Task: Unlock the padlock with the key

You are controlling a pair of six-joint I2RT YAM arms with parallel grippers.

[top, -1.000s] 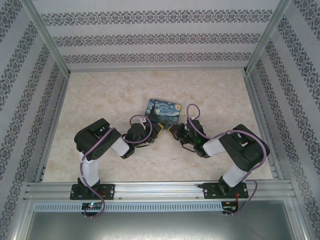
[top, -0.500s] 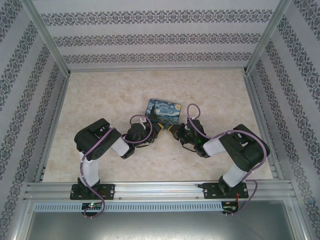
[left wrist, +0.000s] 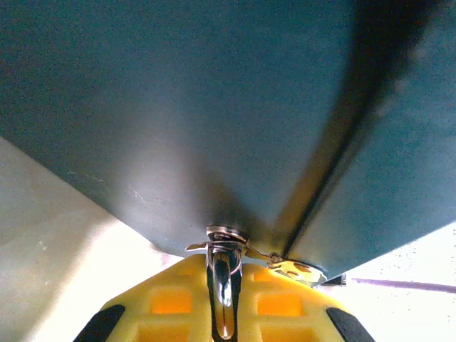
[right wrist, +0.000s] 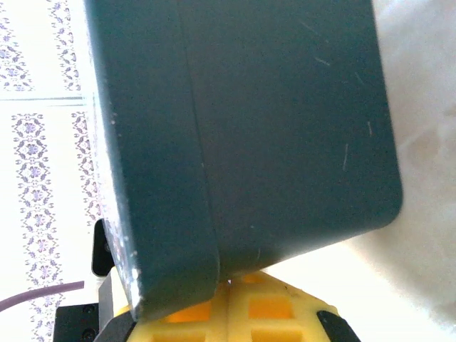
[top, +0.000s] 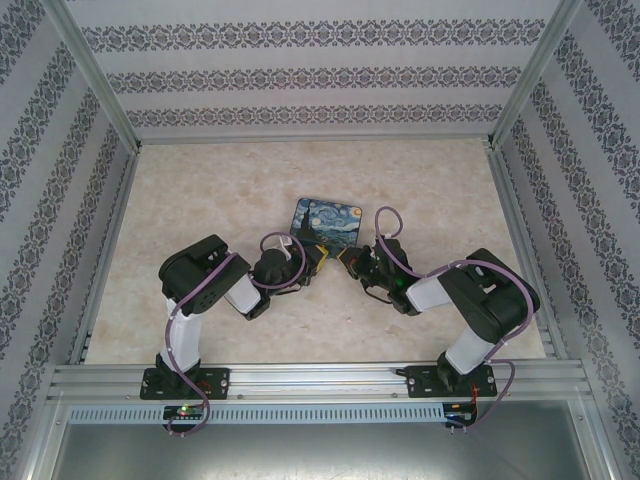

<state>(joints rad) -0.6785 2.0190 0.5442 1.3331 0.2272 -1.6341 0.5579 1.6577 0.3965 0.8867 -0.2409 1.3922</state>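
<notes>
Left gripper (top: 318, 258) pinching key (left wrist: 224, 288), right gripper (top: 346, 263) closed, both crowding 6 o'clock edge of tin (top: 328, 222), open table (top: 200, 195) all around.

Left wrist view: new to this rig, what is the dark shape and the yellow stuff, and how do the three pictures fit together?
The top view looks down on two arms bolted to a table. The left gripper and the right gripper nearly meet at the near edge of a painted tin. Each wrist camera looks out along its own yellow fingers, so the dark shape is the tin, very close. Between the left fingers sits a small silvery metal piece, linked by a ring to another bit; key or padlock, I cannot tell. The right wrist view has the tin's side above its fingers.
</notes>
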